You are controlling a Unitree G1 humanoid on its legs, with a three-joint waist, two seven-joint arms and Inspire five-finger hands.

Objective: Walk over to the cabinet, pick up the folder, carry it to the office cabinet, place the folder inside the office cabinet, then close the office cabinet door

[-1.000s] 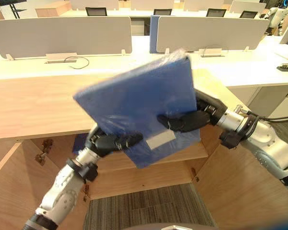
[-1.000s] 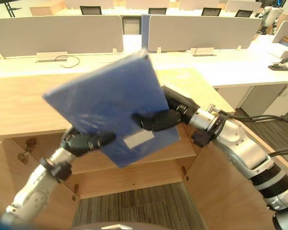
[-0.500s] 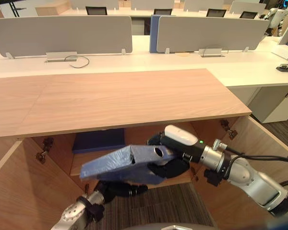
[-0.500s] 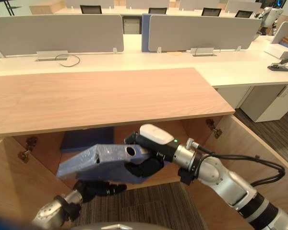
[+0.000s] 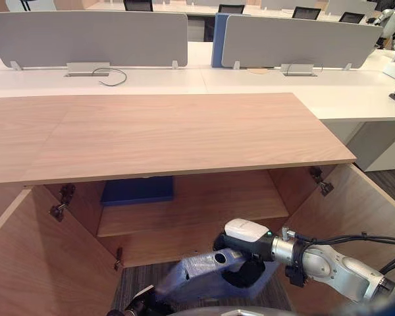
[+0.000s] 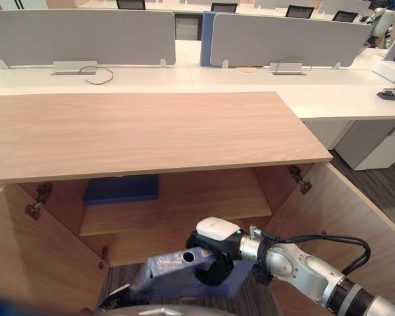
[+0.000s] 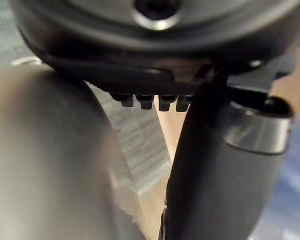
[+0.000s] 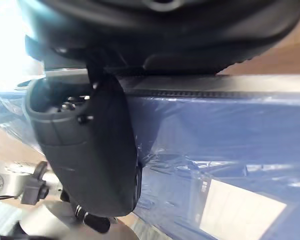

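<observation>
My open wooden cabinet (image 5: 171, 131) stands before white desks (image 5: 151, 80), over grey carpet (image 5: 133, 280). My right hand (image 8: 90, 145) clamps the blue folder (image 5: 197, 276) low at the cabinet's open front. I cannot tell my left hand's (image 7: 215, 175) grip.

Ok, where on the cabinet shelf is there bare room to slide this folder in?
The shelf is bare from the dark blue folder lying at its left rear across to the right side wall. The left rear is taken. The right hand holds the wrapped folder below shelf level, before the lower opening.
</observation>
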